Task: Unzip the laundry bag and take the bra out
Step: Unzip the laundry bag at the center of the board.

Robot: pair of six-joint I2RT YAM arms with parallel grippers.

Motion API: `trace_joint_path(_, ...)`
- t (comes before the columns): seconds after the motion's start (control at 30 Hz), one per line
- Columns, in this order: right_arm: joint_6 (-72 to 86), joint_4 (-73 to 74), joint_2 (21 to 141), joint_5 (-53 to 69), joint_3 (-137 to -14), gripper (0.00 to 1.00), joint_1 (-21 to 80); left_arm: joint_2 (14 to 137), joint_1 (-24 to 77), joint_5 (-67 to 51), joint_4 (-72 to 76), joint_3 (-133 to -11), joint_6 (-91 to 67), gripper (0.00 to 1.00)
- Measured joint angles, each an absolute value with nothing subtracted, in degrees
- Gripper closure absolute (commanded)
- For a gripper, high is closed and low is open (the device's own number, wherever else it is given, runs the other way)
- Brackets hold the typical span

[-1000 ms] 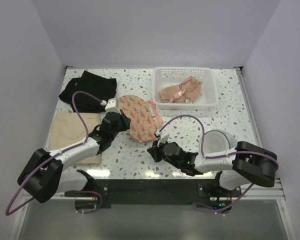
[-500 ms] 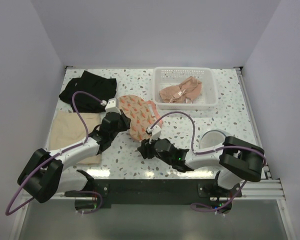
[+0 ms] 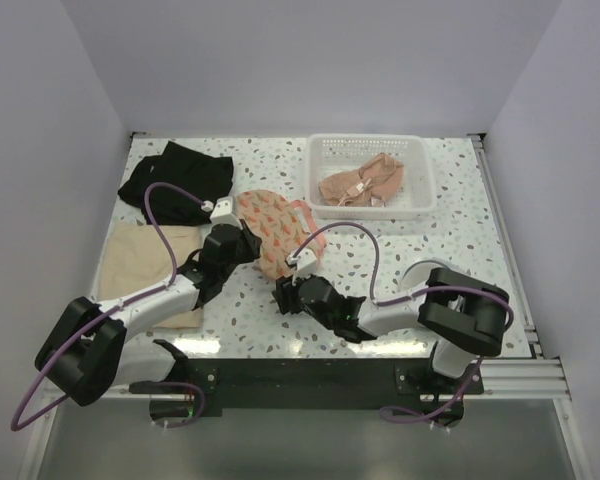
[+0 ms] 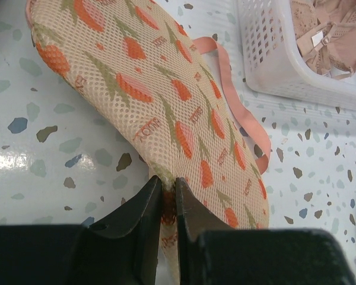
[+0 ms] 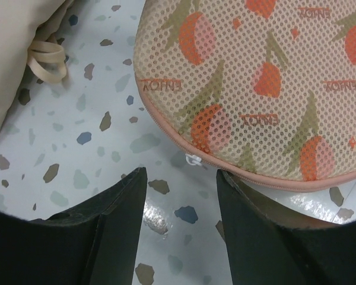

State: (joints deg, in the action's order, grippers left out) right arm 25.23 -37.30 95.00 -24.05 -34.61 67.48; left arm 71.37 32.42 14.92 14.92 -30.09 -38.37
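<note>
The laundry bag (image 3: 280,228) is a peach mesh pouch with orange tulips, lying mid-table; it fills the left wrist view (image 4: 166,89) and the top of the right wrist view (image 5: 267,77). My left gripper (image 3: 248,243) is shut on the bag's near left edge, with mesh pinched between its jaws (image 4: 168,181). My right gripper (image 3: 283,297) stands open just short of the bag's near rim (image 5: 181,172). A small white zipper pull (image 5: 193,160) lies on the pink zip seam just beyond the gap between its fingers, untouched. The zip looks closed. The bra is hidden.
A white basket (image 3: 420,200) with beige lace garments stands at the back right, also visible in the left wrist view (image 4: 267,65). A black garment (image 3: 175,175) lies back left. A folded beige cloth (image 3: 145,265) (image 5: 24,47) sits at the left, under my left arm.
My right gripper has slid left across the table to the bag's near rim and gone from shut to open. The left gripper and the bag have held still.
</note>
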Motion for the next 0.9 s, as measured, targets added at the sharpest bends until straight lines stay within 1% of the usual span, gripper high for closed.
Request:
trace_joint_path(0.07,24.9,-37.3,95.7,-25.1,-35.2,0.44,67.5,71.3,32.4,14.9,14.9,-30.1,-38.4,0.80)
trace_joint_path(0.17,24.4,-37.4,96.2,-26.3,-35.5,0.48,67.5,71.3,32.4,14.9,14.9,-30.1,-38.4,0.80)
trace_joint_path(0.37,23.6,-37.4,97.8,-28.1,-36.8,0.60,67.5,71.2,32.4,14.9,14.6,-30.1,-38.4,0.81)
trace_joint_path(0.4,23.5,-37.4,98.1,-28.4,-37.0,0.64,67.5,71.2,32.4,14.9,14.6,-30.1,-38.4,0.81)
trace_joint_path(0.43,23.4,-37.4,98.3,-28.6,-37.3,0.66,67.5,71.2,32.4,14.9,14.5,-30.1,-38.4,0.81)
trace_joint_path(0.47,23.2,-37.4,98.5,-28.9,-37.4,0.72,67.5,71.2,32.4,14.9,14.5,-30.1,-38.4,0.82)
trace_joint_path(0.53,23.1,-37.5,98.8,-29.1,-37.8,0.80,67.5,71.2,32.4,14.9,14.6,-30.0,-38.4,0.83)
trace_joint_path(0.57,23.0,-37.6,99.0,-29.1,-38.1,0.91,67.5,71.2,32.4,14.9,14.6,-29.9,-38.4,0.84)
trace_joint_path(0.6,23.0,-37.5,99.1,-29.2,-38.3,0.99,67.5,71.1,32.4,15.0,14.6,-29.7,-38.4,0.85)
trace_joint_path(0.77,23.1,-37.3,99.2,-30.2,-38.6,1.00,67.5,71.0,32.4,15.0,14.5,-29.1,-38.4,0.86)
trace_joint_path(0.9,23.1,-37.3,99.0,-30.5,-38.5,1.00,67.5,71.0,32.4,15.0,14.6,-29.1,-38.4,0.85)
